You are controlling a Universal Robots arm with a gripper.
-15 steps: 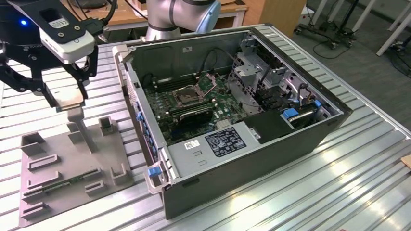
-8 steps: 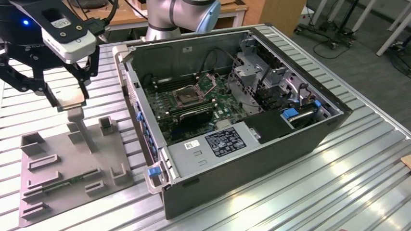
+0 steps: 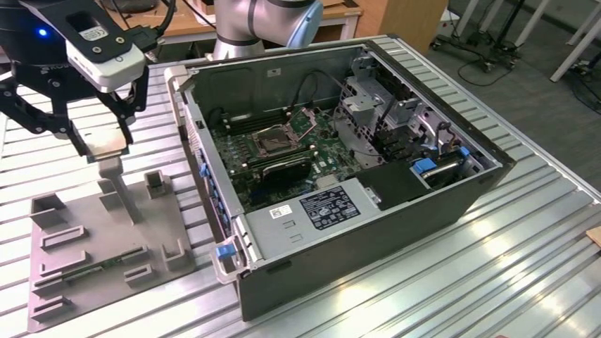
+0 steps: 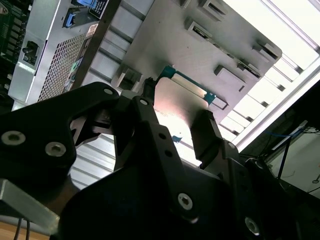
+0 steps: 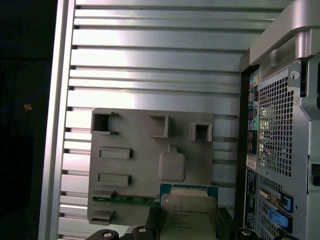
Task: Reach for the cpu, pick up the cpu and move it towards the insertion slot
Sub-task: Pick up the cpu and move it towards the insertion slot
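Gripper (image 3: 105, 145) pinching cpu (image 5: 189, 216) above grey fixture (image 5: 134, 150), faint print on its face unreadable

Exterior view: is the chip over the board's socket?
No, the gripper holds the chip above the grey fixture, outside the computer case where the socket sits.

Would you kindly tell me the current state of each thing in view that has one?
gripper: shut on the cpu, above the grey fixture.
cpu: gripped, held clear of the grey fixture.
grey fixture: square recess empty.
insertion slot: without the cpu.
computer case: on its side, open.
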